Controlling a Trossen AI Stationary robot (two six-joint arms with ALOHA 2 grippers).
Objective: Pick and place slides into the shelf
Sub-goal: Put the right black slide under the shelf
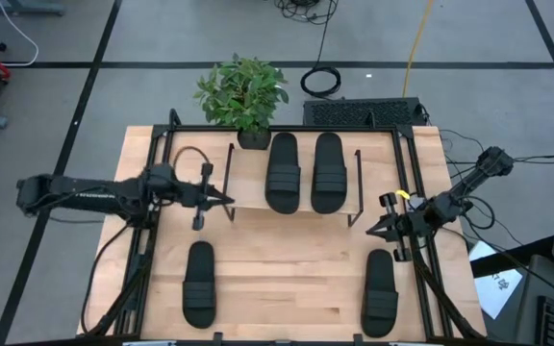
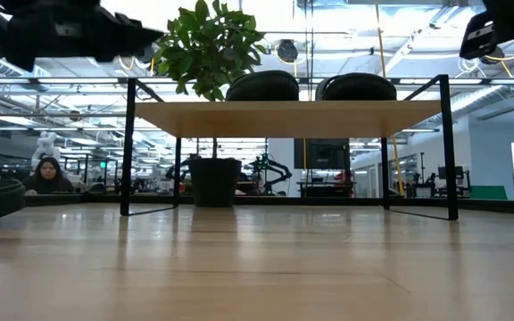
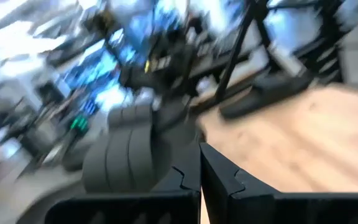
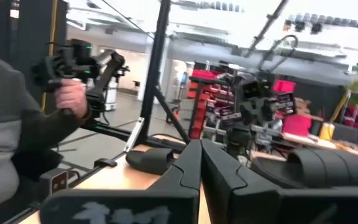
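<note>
Two black slides (image 1: 305, 172) lie side by side on the light wood top of the shelf (image 1: 248, 183), which stands toward the far edge of the counter (image 1: 287, 269), about midway between its left and right edges. From table height their rounded ends (image 2: 311, 86) show above the shelf board, and the space under the board holds nothing. A third slide (image 1: 198, 283) lies flat on the counter near the front edge, toward the left, and a fourth slide (image 1: 380, 291) lies near the front edge toward the right, close beside the black rail (image 1: 429, 279) that runs along that side. A potted plant (image 1: 243, 96) stands at the far edge, just behind the shelf's left end. The left gripper (image 1: 229, 201) hangs above the counter just off the shelf's left end, its fingers pressed together with nothing between them; its own camera shows the closed tips (image 3: 199, 168) with a slide's ribbed strap beyond. The right gripper (image 1: 371, 231) hangs over the counter near the shelf's front right corner, above the far end of the fourth slide, its fingers also closed and empty. In the right wrist view a person's hand (image 4: 73, 99) holds a dark control handle beyond the counter.
</note>
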